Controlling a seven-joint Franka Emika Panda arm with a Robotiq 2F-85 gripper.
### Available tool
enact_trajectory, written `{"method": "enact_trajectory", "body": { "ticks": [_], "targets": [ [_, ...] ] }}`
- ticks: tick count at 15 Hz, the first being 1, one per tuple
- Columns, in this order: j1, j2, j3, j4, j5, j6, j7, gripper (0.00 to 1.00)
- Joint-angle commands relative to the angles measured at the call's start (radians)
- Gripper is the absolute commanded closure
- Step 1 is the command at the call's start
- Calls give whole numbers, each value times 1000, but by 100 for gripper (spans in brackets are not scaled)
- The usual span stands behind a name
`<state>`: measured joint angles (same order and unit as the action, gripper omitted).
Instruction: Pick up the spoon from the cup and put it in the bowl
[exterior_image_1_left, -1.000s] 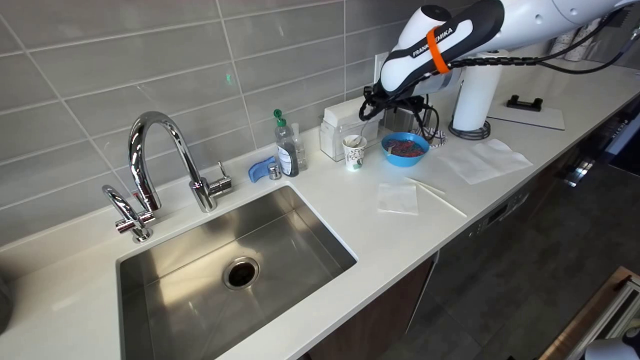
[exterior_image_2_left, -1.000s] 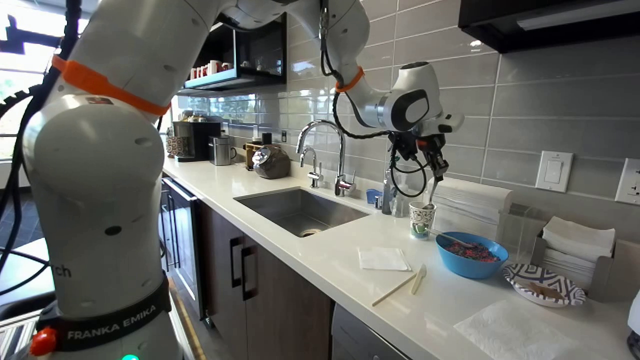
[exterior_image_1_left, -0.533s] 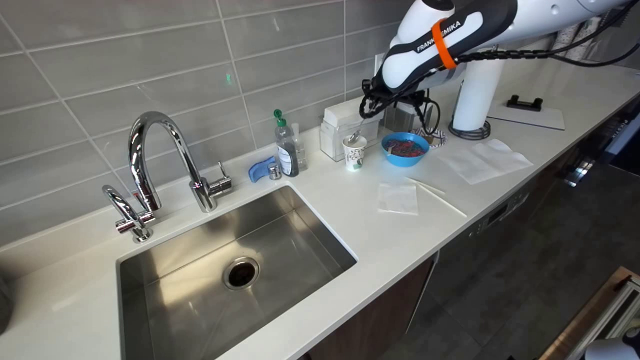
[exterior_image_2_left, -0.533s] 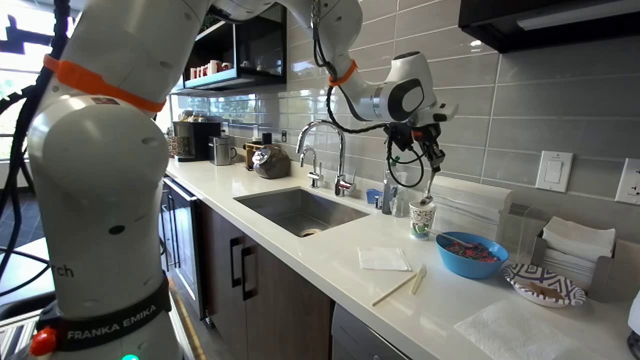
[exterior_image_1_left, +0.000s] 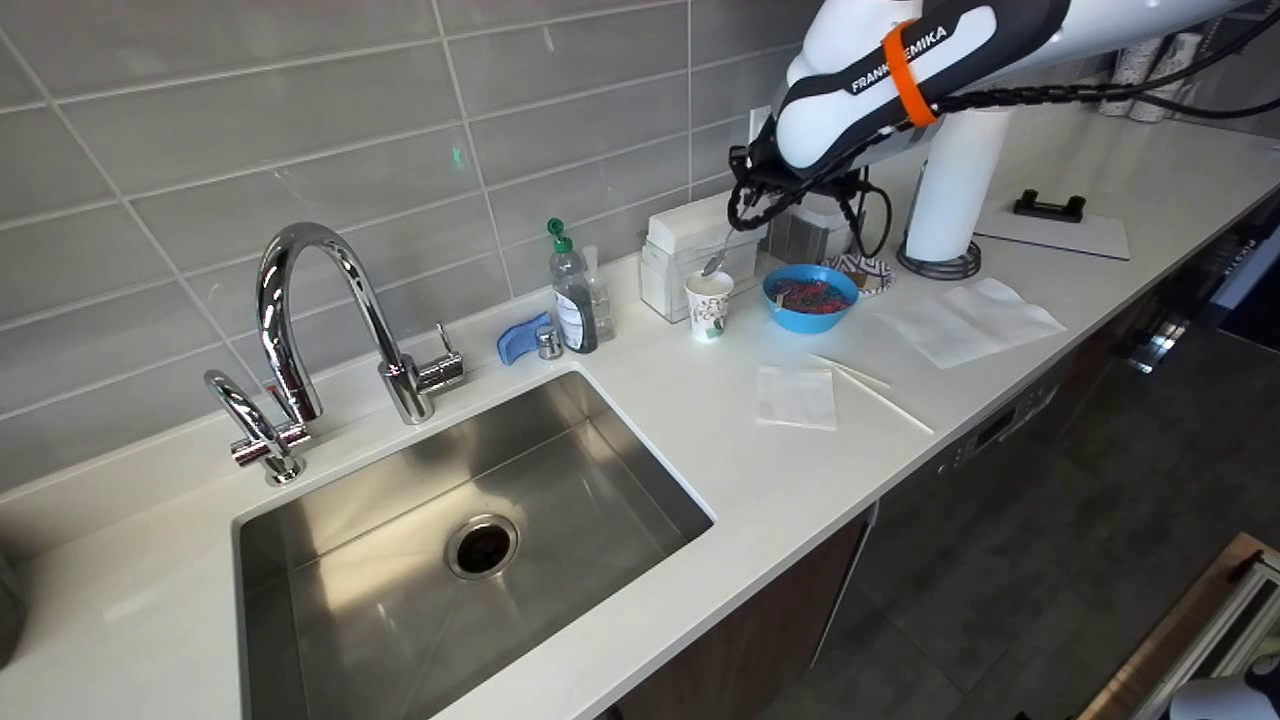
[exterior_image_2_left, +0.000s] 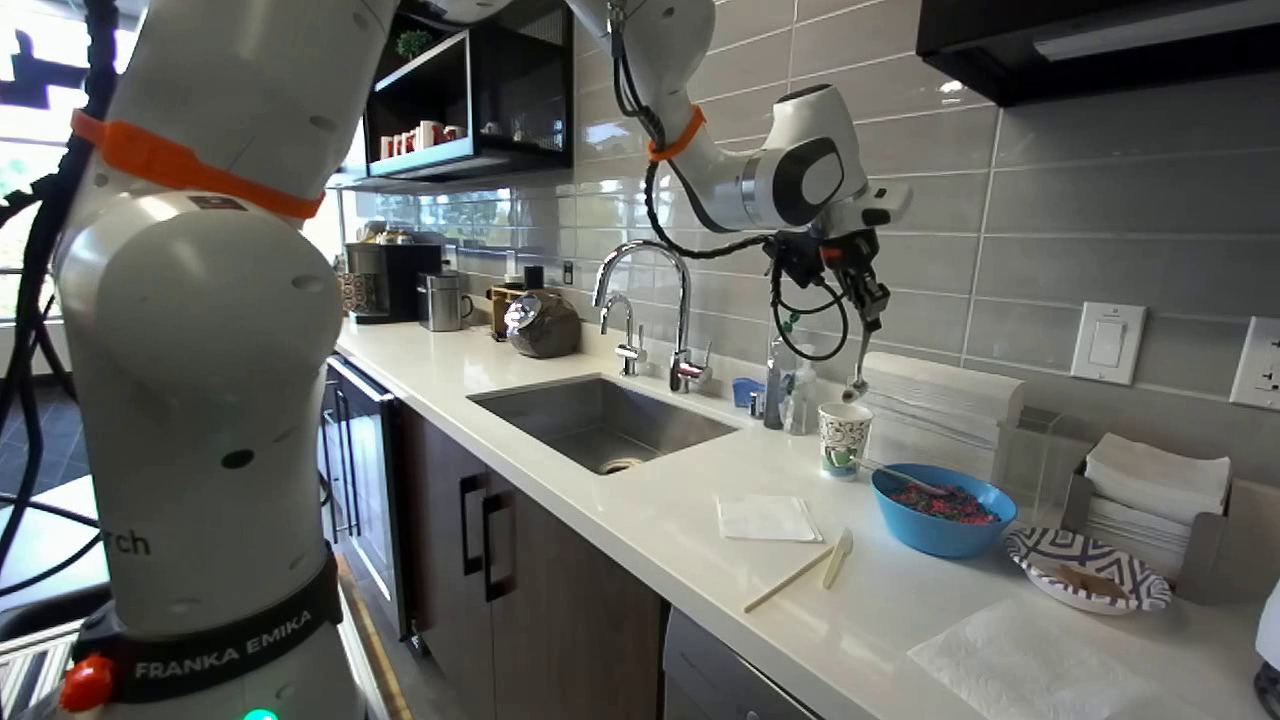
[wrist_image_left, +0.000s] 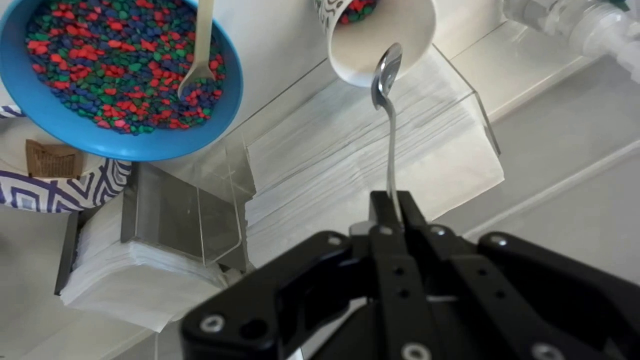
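Your claw (wrist_image_left: 395, 201) pinches the spoon (wrist_image_left: 391, 145), steeply tilted, scoop just above the cup (exterior_image_2_left: 845, 438); the bowl (exterior_image_2_left: 930, 535) lies beside the cup, nearer the counter's (exterior_image_2_left: 660, 510) front edge.

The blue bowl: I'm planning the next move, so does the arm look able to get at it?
Probably yes: the metal spoon in the gripper seems clear of the white cup, and nothing appears to block the way to the blue bowl. The pale utensil in the bowl may need steering around.
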<state>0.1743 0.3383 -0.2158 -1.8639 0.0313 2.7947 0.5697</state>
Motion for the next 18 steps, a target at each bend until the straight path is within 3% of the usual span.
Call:
{"method": "enact_trajectory", "body": {
  "ticks": [1, 5, 10, 14, 18],
  "targets": [
    [-42, -85, 34, -61, 33, -45, 7, 99],
    [-130, -155, 91, -119, 177, -58, -43, 99],
    [-326, -252, 257, -207, 594, -65, -277, 99],
    [-392, -320, 226, -281, 886, -98, -498, 99],
    [-465, -348, 151, -342, 966, -175, -622, 99]
  ]
}}
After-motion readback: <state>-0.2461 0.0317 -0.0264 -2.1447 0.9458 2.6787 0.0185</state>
